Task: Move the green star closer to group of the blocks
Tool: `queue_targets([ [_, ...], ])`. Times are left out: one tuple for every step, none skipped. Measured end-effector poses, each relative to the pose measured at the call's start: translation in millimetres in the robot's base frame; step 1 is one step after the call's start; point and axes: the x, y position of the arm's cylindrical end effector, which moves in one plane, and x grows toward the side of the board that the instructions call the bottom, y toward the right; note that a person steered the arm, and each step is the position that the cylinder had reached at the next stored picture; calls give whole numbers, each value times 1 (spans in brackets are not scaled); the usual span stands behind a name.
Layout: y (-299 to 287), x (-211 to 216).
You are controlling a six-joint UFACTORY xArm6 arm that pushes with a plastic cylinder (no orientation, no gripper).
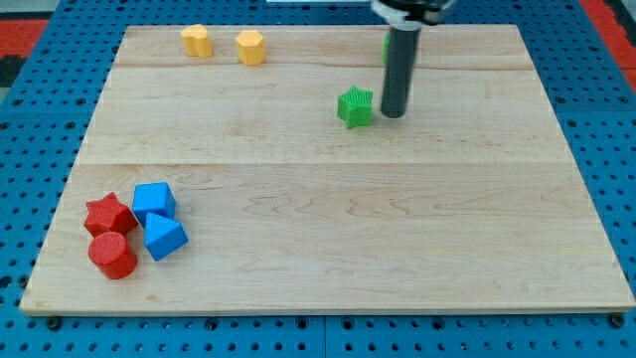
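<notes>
A green star (355, 106) lies on the wooden board (328, 229) at upper centre. My tip (394, 113) stands just to the star's right, almost touching it. A group of blocks sits at the lower left: a red star (108, 214), a red cylinder (112, 256), a blue cube (153, 202) and a blue block (164, 237). A sliver of another green block (387, 46) shows behind the rod; most of it is hidden.
Two yellow blocks (197, 41) (250, 47) sit near the board's top edge at the left. The board lies on a blue perforated table (30, 149).
</notes>
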Motion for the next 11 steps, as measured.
queue_targets([
  [-75, -2],
  [-164, 13],
  [-149, -30],
  [-190, -64],
  [-272, 29],
  [-285, 35],
  [-308, 13],
  [-308, 11],
  [-307, 13],
  [-249, -43],
  [-161, -37],
])
